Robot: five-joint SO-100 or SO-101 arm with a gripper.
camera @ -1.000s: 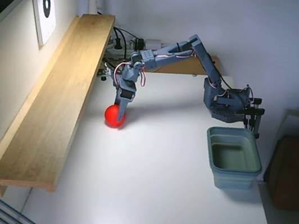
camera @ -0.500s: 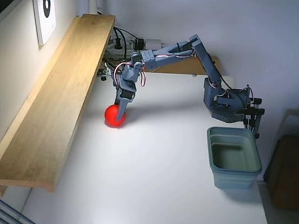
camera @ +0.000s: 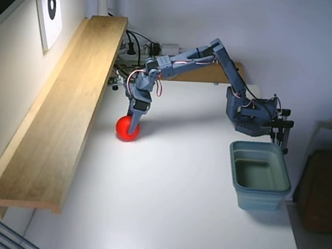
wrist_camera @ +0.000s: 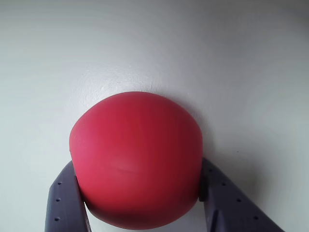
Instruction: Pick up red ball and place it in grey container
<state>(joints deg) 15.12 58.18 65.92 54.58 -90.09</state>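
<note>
Fingers: two grey-blue fingers (wrist_camera: 65, 200) press against the left and right flanks of the red ball (wrist_camera: 136, 159) in the wrist view, pinching it between them.
Gripper: the gripper (camera: 133, 121) points down at a slant onto the ball (camera: 128, 129) in the fixed view.
Ball place: on the white table (camera: 171, 214), just beside the long wooden shelf (camera: 60, 114), towards the left of the fixed view; whether it touches the table or is lifted off it cannot be told.
Ball axis: a round sphere, so no long axis and no facing direction; plain, unmarked surface.
Container place: the grey container (camera: 260, 177) stands upright on the table at the right of the fixed view, well apart from the ball, open side up.
Container axis: its long side runs roughly from the far edge of the table towards the near edge.
Arm: the arm (camera: 202, 57) reaches from its base (camera: 255, 116), just behind the container, across to the ball.
Count: one ball, one container, one arm, two fingers.
Change: against the earlier frames the ball, the gripper and the container sit in nearly the same spots; no clear shift shows.
</note>
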